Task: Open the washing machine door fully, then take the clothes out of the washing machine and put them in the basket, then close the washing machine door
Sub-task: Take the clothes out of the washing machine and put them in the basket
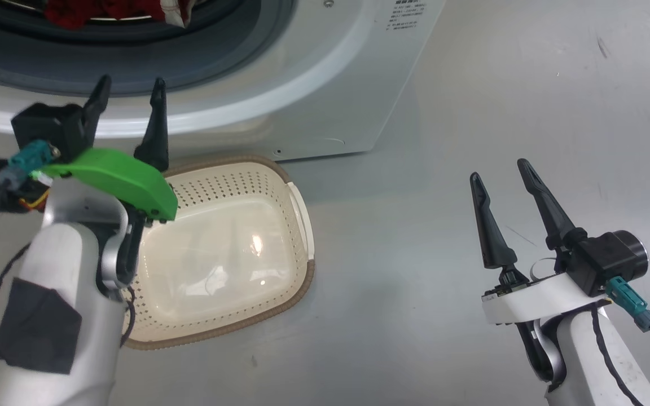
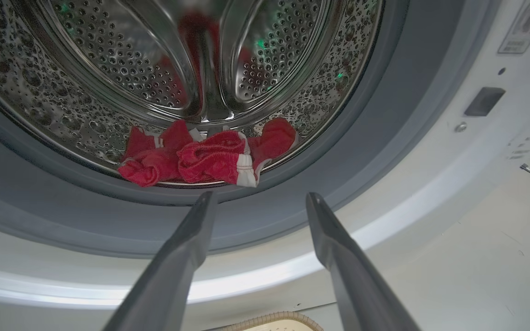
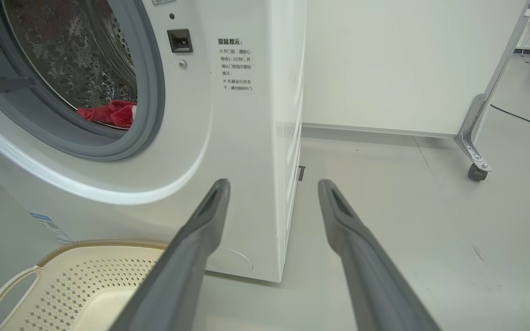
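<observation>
**Desk:** What's nearest you?

**Me:** My left pincer (image 1: 131,80), fingers spread wide with nothing between them. It hangs over the machine-side edge of the basket (image 1: 229,180). The basket sits on the floor (image 1: 528,84) just in front of the washing machine (image 1: 359,84) and holds no clothes yet.

**Desk:** And the right?

**Me:** My right pincer (image 1: 499,169) is just as wide open and just as empty. It's well off to the side over bare floor, pointing past the machine's corner.

**Desk:** Where's the laundry?

**Me:** The clothes (image 2: 210,161) lie in a red heap at the bottom front of the drum (image 2: 108,69), just behind the grey seal (image 2: 375,138). In the left wrist view they're straight ahead beyond the fingertips, a shade toward the left finger. The heap runs side to side along the lip, the same way my fingers spread, and it looks wider than the gap.

**Desk:** So which arm?

**Me:** Left, I judge. It's far nearer and aimed into the opening. I'd push forward over the seal, dip slightly, and take one bunched fold near the middle rather than the whole heap.
</observation>
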### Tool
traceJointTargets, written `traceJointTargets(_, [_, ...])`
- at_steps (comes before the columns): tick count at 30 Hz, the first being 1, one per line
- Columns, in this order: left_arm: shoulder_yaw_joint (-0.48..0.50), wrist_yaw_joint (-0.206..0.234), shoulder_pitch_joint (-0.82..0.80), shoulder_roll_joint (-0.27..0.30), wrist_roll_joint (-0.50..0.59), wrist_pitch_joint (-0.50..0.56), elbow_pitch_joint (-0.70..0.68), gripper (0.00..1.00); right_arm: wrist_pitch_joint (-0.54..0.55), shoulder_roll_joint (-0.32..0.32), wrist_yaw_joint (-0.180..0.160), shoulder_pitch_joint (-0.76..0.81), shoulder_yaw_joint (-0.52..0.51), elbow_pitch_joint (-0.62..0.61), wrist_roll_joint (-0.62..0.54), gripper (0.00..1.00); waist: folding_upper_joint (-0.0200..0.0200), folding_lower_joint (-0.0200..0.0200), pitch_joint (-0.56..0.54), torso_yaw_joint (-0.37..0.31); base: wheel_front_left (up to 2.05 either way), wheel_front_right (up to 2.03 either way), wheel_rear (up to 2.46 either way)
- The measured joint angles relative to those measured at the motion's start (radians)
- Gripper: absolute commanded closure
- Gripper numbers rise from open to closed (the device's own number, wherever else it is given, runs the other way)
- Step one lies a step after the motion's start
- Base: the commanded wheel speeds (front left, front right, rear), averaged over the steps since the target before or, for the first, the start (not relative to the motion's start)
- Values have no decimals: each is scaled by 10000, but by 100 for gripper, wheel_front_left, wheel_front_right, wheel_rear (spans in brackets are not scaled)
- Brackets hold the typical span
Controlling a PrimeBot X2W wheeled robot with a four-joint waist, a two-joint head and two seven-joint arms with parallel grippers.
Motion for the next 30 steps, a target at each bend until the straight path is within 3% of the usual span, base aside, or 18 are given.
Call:
traceJointTargets(12, [608, -270, -3209, 826, -408, 1471, 1235, 0, -2, 71, 79, -1069, 602, -104, 224, 0, 0, 0, 1631, -766, 0, 0, 0])
traceJointTargets(30, [1097, -437, -5530, 2006, -376, 2573, 3160, 0, -2, 128, 19, -1658, 1411, 17, 1344, 0, 0, 1, 2609, -2378, 0, 0, 0])
